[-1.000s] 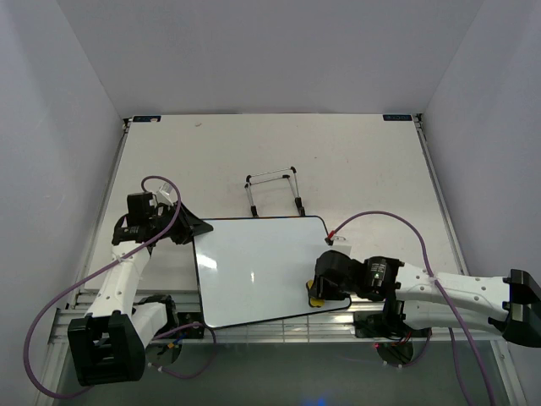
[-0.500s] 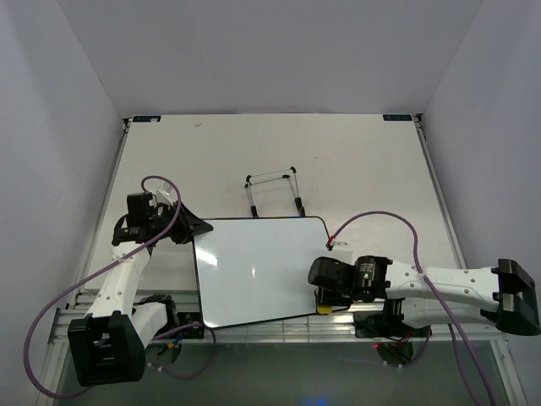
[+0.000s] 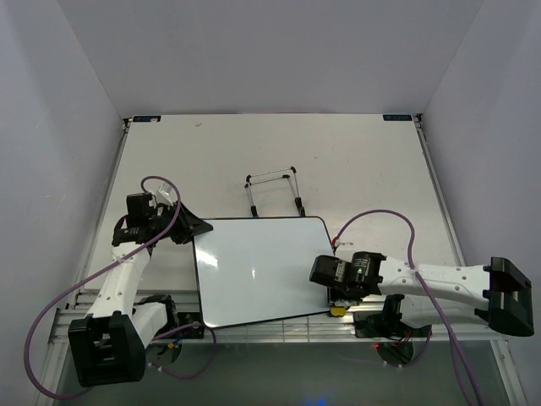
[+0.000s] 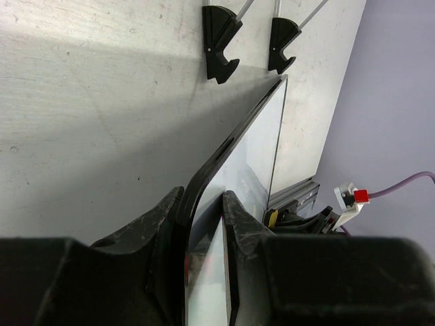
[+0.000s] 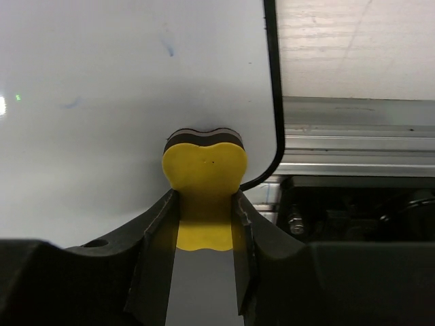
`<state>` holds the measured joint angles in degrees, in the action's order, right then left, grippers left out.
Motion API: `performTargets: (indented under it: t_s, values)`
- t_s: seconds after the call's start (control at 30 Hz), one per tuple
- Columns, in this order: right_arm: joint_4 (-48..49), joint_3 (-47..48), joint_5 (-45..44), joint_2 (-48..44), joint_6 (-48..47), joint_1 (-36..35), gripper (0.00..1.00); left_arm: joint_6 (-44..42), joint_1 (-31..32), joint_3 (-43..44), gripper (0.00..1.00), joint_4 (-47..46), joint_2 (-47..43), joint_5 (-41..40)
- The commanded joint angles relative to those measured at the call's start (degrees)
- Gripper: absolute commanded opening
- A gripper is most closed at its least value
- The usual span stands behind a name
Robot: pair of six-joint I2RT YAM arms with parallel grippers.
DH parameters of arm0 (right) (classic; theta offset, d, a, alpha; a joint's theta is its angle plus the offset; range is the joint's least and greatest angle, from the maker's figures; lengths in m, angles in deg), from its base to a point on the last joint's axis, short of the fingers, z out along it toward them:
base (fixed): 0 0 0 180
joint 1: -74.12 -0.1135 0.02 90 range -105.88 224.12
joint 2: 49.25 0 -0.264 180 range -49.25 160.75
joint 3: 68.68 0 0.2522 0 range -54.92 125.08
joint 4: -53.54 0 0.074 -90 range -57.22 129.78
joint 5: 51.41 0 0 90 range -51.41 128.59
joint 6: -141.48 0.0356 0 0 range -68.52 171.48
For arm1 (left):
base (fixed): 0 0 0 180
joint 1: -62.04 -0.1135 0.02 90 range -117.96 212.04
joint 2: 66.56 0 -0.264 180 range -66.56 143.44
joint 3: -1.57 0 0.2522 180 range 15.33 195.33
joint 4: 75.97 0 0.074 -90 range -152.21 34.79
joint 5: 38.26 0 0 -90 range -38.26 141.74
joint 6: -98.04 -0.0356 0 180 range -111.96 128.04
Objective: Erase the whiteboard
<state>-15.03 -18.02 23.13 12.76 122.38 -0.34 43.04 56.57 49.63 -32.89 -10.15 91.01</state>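
Note:
The whiteboard (image 3: 254, 271) lies tilted at the near middle of the table, white with a thin black rim. My left gripper (image 3: 188, 227) is shut on its far left corner; in the left wrist view the rim (image 4: 224, 146) runs between the two fingers (image 4: 170, 217). My right gripper (image 3: 338, 298) is shut on the yellow eraser (image 5: 204, 170), whose dark felt side presses on the board (image 5: 102, 102) near its near right corner. Only a sliver of the eraser (image 3: 339, 310) shows from above. The board looks clean but for faint blue specks (image 5: 166, 42).
The silver wire easel stand (image 3: 275, 190) stands just behind the board; its feet (image 4: 219, 34) show in the left wrist view. The aluminium rail (image 3: 279, 330) and arm bases run along the near table edge. White walls enclose the left, right and far sides.
My right gripper has slid the eraser toward the near right corner of the board, its wrist turning. The left arm and the board have not moved.

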Motion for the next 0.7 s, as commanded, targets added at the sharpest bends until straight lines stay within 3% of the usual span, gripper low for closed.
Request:
performTargets:
  t_s: [0.0, 0.07, 0.33, 0.67]
  values:
    - [-5.6, -2.2, 0.4, 2.5, -2.1, 0.5, 0.26, 0.1, -0.7, 0.1, 0.0, -1.4, -1.6, -8.2]
    - [-4.5, -2.1, 1.2, 2.5, -3.5, 1.0, 0.26, 0.0, -0.7, 0.0, 0.0, -1.4, -1.6, -7.8]
    - [15.1, 0.0, 4.8, 4.2, -14.6, 1.2, 0.26, -0.1, -0.7, -0.4, 0.0, -2.2, -1.6, -6.3]
    - [26.4, 6.7, 4.7, 10.9, -22.3, 3.5, 0.26, -0.3, -0.7, -0.6, 0.0, -2.5, -1.0, -5.3]
